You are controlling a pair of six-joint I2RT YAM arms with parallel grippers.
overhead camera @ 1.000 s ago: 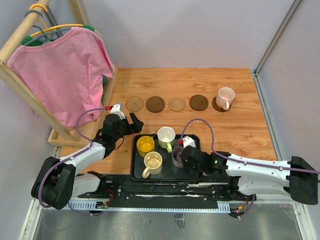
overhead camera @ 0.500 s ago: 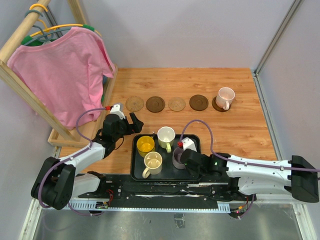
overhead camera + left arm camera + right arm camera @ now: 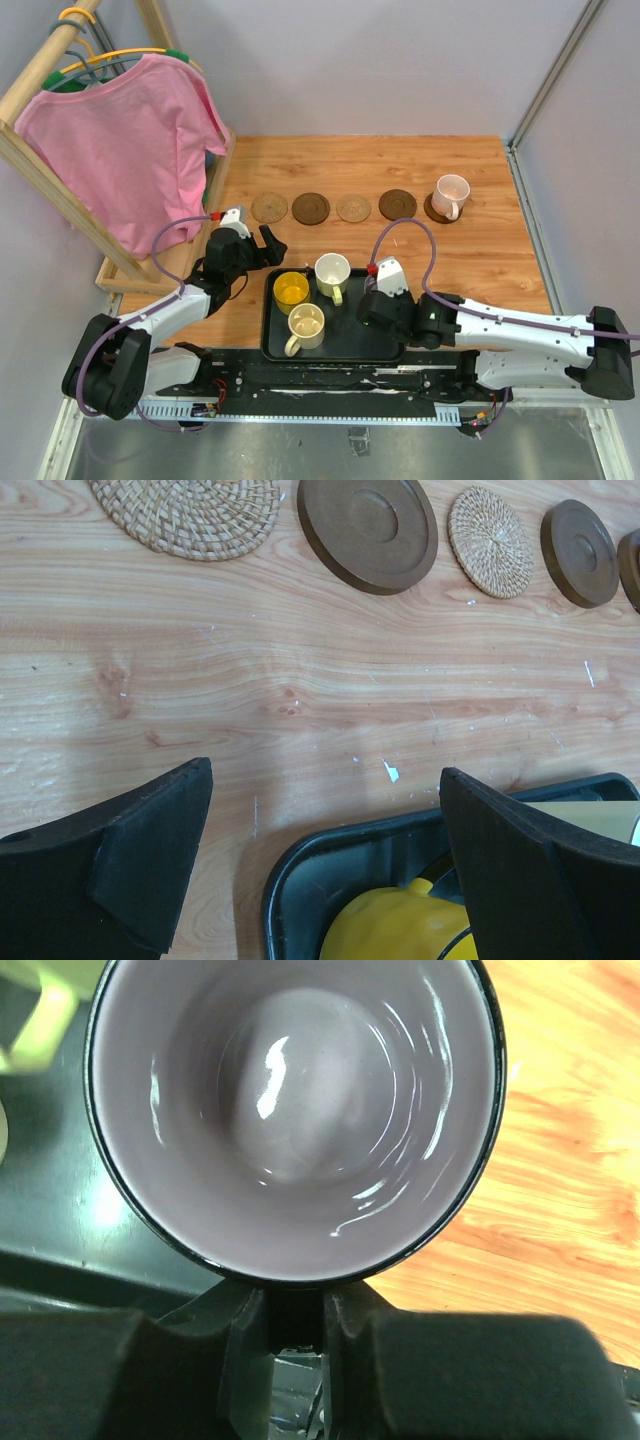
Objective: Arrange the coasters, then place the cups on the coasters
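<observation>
Five coasters lie in a row at the far side: tan (image 3: 269, 207), dark brown (image 3: 310, 208), tan (image 3: 353, 208), dark brown (image 3: 397, 204), and one (image 3: 432, 212) under the pale pink cup (image 3: 450, 193). On the black tray (image 3: 345, 338) stand the yellow cup (image 3: 291, 290), whitish-green cup (image 3: 332, 272) and cream cup (image 3: 305, 323). My right gripper (image 3: 295, 1315) is shut on the handle of the greyish-purple cup (image 3: 295, 1110), held over the tray's right edge (image 3: 60, 1250). My left gripper (image 3: 325, 780) hangs open over the wood just behind the tray's corner (image 3: 300, 870), with the yellow cup (image 3: 400, 930) in front of it.
A pink shirt (image 3: 120, 150) hangs on a wooden rack (image 3: 60, 200) at the left, and the rack's base (image 3: 165, 262) lies beside my left arm. Grey walls close in the table at the back and right.
</observation>
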